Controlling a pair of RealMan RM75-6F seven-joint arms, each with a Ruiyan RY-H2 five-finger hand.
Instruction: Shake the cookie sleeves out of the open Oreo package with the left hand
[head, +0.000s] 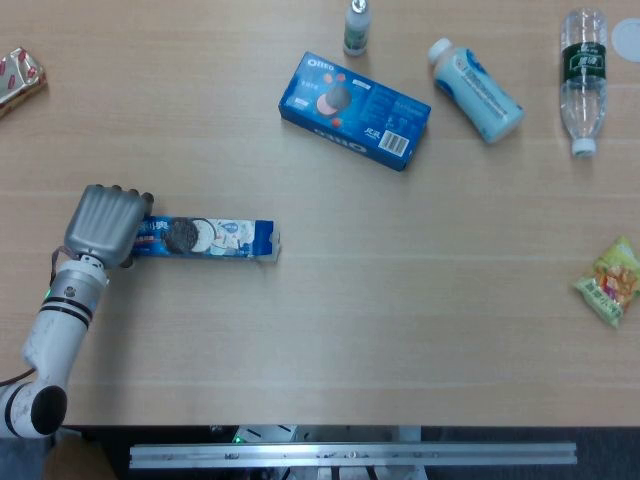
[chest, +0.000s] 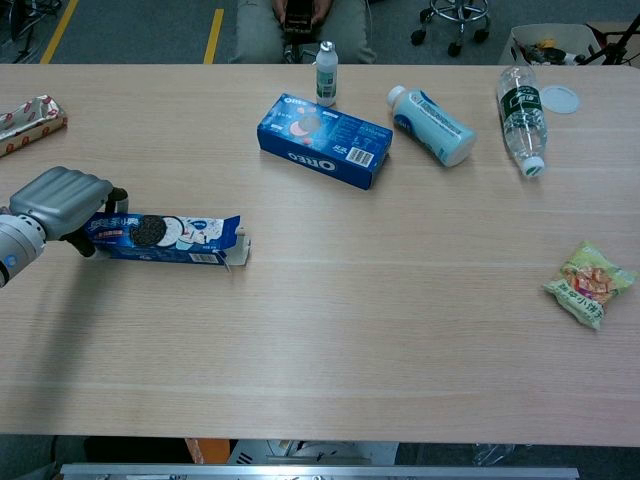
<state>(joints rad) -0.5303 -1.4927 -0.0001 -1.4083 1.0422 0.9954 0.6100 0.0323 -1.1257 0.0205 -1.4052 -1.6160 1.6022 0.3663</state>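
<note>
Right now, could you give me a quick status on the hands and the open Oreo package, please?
Left hand gripping closed end of open Oreo package, package flat on table. No sleeves out. Right hand not in view. Nothing near its open end.

Closed Oreo box (head: 355, 110), bottles, snack packets lie on table (head: 400, 320).

**What lies on the tabletop**

A pale wood-grain tabletop (head: 330, 330) carries everything. Near its left edge lies a long open cookie package (head: 205, 239), flaps toward the middle. A closed blue cookie box (head: 354, 97) rests at an angle farther back. Behind it a small bottle (head: 357, 27) stands upright. A white and light-blue bottle (head: 476, 89) and a clear water bottle (head: 583, 79) lie on their sides. A green snack bag (head: 611, 282) sits at the right edge, a red-and-white wrapper (head: 18, 77) at the far left.
</note>
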